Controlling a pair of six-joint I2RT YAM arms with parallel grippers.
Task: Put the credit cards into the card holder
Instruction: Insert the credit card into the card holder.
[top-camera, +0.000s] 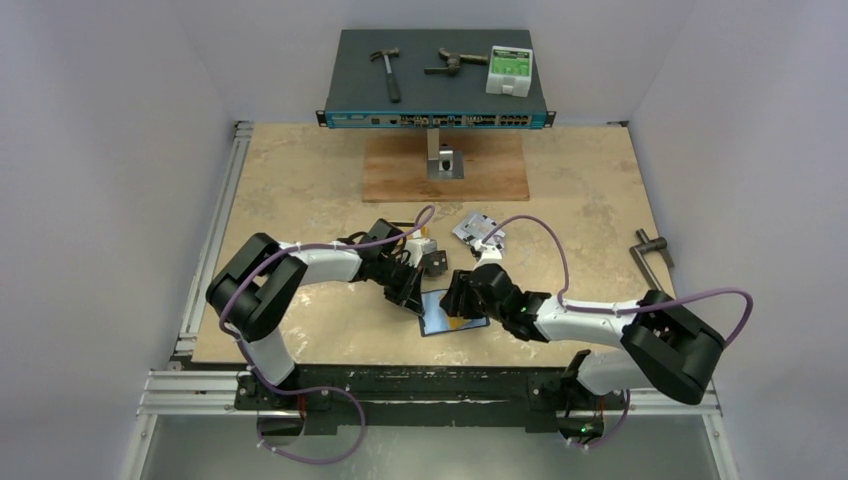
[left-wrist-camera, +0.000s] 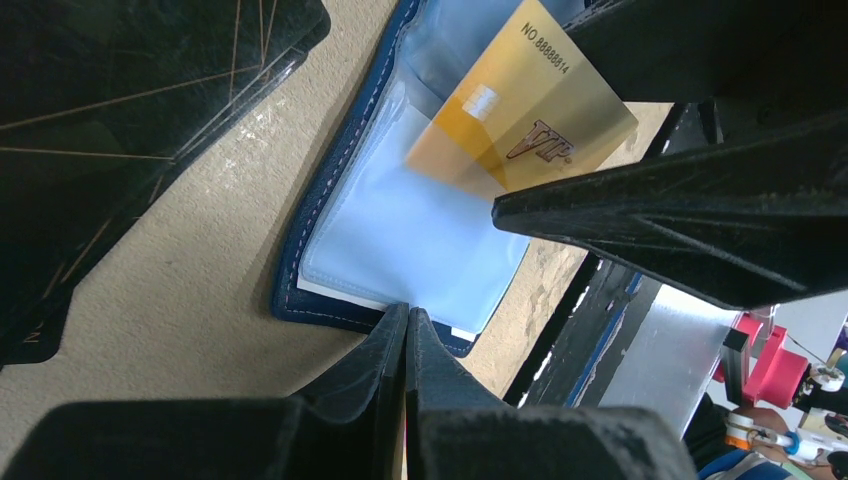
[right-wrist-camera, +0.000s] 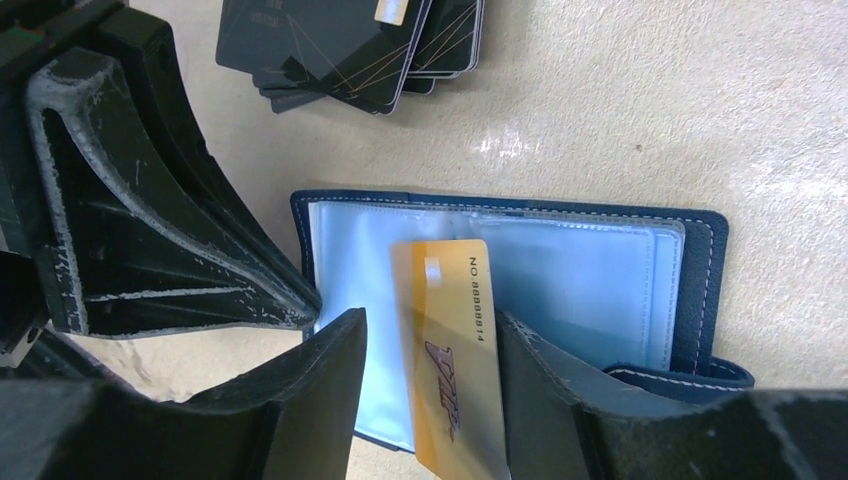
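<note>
Where the gold card lies: we find the gold card (right-wrist-camera: 445, 350) on the open card holder (right-wrist-camera: 700, 290). Its leading end is over a clear sleeve (right-wrist-camera: 590, 280) and its trailing end hangs past the holder's edge toward 6 o'clock in the right wrist view. We cannot tell whether the leading end is under the film or only on top of it.
Long axis: the card runs from 12 to 6 o'clock in that view, across the holder, whose long side runs from 9 to 3.
Right gripper: the right gripper (right-wrist-camera: 428, 322) is spread, one finger on each side of the card. A clear gap shows on the 9 o'clock side, so we read no pinch.
Left gripper: the left gripper (left-wrist-camera: 407, 325) has its fingers pressed together, the tip resting at the holder's edge, at 9 o'clock of the card in the right wrist view.
Nearer arm: the right arm, since it straddles the card. We judge the left to be steadying the holder.
Coming move: we judge it a push toward 12 o'clock, along the card's own length, so the card must stay square to the sleeve.
Other cards: black cards (right-wrist-camera: 340, 45) are stacked at 11 o'clock of the holder, well apart.
</note>
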